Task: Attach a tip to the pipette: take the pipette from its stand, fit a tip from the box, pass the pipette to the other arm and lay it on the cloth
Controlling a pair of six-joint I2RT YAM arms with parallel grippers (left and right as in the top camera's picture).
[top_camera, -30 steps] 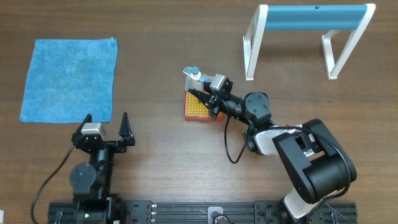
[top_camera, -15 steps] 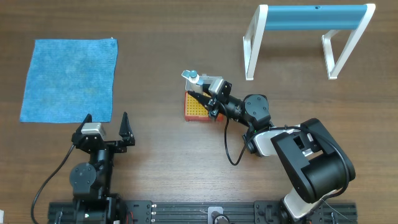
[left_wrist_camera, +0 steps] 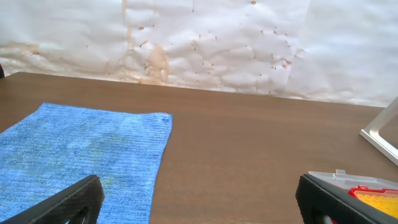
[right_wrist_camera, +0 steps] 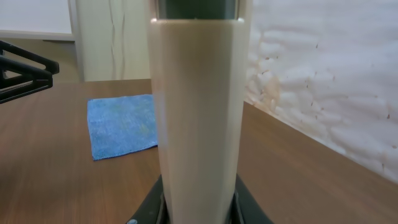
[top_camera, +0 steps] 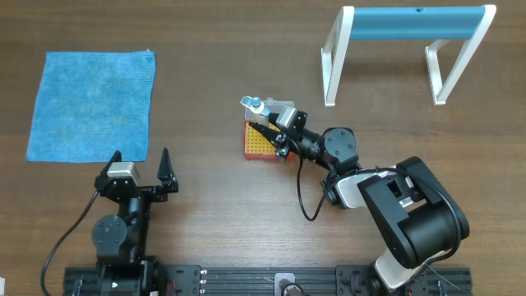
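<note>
My right gripper (top_camera: 270, 136) is shut on the white pipette (top_camera: 281, 112), whose blue cap (top_camera: 256, 103) points up the top view. It holds the pipette over the orange tip box (top_camera: 258, 143). In the right wrist view the pipette body (right_wrist_camera: 199, 112) stands upright and close. The blue cloth (top_camera: 90, 105) lies flat at the far left, also seen as cloth (left_wrist_camera: 81, 155) and cloth (right_wrist_camera: 121, 124). My left gripper (top_camera: 140, 156) stands open near the cloth's front right corner with nothing in it. The tip box (left_wrist_camera: 373, 191) sits at the edge of the left wrist view.
The white-and-blue pipette stand (top_camera: 411, 25) stands at the back right, with one of its legs (left_wrist_camera: 380, 129) in the left wrist view. Bare wooden table (top_camera: 205, 214) lies between the two arms. A white papered wall (left_wrist_camera: 205, 43) backs the table.
The right gripper has shifted slightly with the pipette above the tip box, and the blue cap sits a little lower in the top view. The left arm has not moved.
</note>
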